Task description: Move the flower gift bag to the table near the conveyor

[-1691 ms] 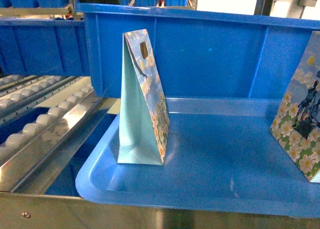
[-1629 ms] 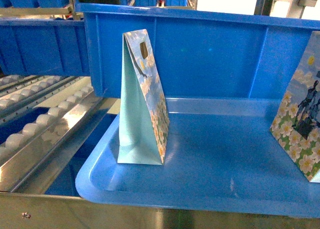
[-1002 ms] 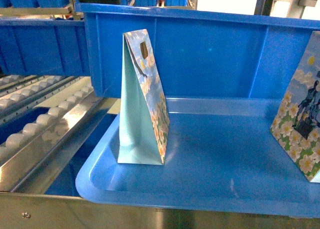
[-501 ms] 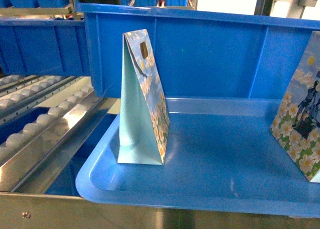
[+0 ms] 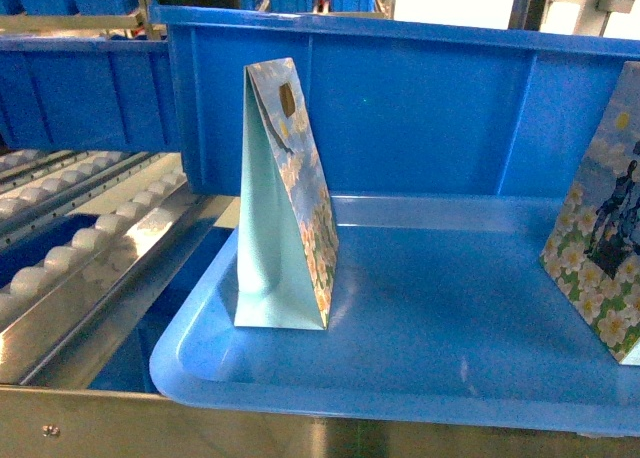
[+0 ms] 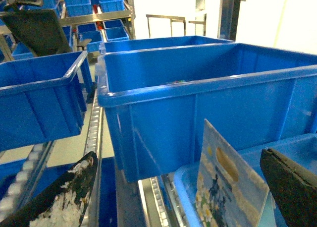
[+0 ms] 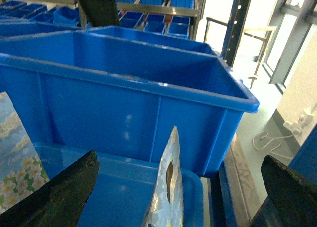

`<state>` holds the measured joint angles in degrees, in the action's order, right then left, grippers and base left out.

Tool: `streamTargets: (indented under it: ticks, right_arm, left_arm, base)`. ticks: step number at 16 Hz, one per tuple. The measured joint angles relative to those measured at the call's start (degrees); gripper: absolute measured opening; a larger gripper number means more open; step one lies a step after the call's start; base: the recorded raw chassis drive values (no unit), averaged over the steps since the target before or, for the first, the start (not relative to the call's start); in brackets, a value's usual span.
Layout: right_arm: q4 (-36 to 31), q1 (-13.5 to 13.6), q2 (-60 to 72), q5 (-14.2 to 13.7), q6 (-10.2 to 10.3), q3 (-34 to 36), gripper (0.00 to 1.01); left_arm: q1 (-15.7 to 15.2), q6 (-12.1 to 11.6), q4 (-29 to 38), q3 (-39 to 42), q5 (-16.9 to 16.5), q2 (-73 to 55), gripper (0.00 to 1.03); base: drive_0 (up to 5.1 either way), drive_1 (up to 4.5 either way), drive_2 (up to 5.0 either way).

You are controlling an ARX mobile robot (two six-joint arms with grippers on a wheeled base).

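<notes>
- Little has changed across the last couple of seconds in our head view: the pale-blue flower-print paper gift bag (image 5: 285, 203) stands upright at centre-left exactly as before, on the floor of the shallow blue plastic tray (image 5: 420, 393).
- A second flower-print gift bag (image 5: 600, 248) sits at the right edge of the frame, also unmoved.
- Left end effector (image 6: 178, 187): fingers spread wide in the lower corners of its wrist view, nothing between them; the bag's top with the handle cut-out sits in the gap, untouched.
- Right end effector (image 7: 183, 197): likewise wide apart, empty, with the second bag's edge between the fingers but no contact.
- Steel roller conveyor (image 5: 90, 243) runs along the left of the head frame; the white desk is not in any view.
- Our read: left arm moving in, task just starting. Pick still to come, then a carry to the desk.
</notes>
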<state>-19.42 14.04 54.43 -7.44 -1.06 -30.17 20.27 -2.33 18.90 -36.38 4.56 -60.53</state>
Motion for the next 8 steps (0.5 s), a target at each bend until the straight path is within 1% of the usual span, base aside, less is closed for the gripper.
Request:
streamTargets:
  ticks: [1,3,6,8]
  right_arm:
    - [0.72,-0.52,1.38,0.24,0.00,-1.03,0.98]
    - [2.08,-2.19,4.48,0.24,0.31,-2.80,0.98]
    - [2.95,-3.19,7.98,1.05,0.39,-3.21,0.98]
    - [3.10,-3.28,10.43,1.49,0.39,-3.30,0.98]
  left_arm:
    - [0.00,0.61,-1.40,-1.31,-0.02,-1.14,0.98]
    - [0.31,0.87,-2.49,-2.47,0.96,-3.54,0.98]
    - [0.33,0.87,-2.58,-2.47,1.05,-3.85,0.98]
    - [0.42,0.87,-2.62,-2.47,1.07,-3.82,0.98]
  base:
    - [0.0,0.00,0.0]
    - [0.0,0.00,0.0]
    - [0.0,0.00,0.0]
    - [0.0,0.00,0.0]
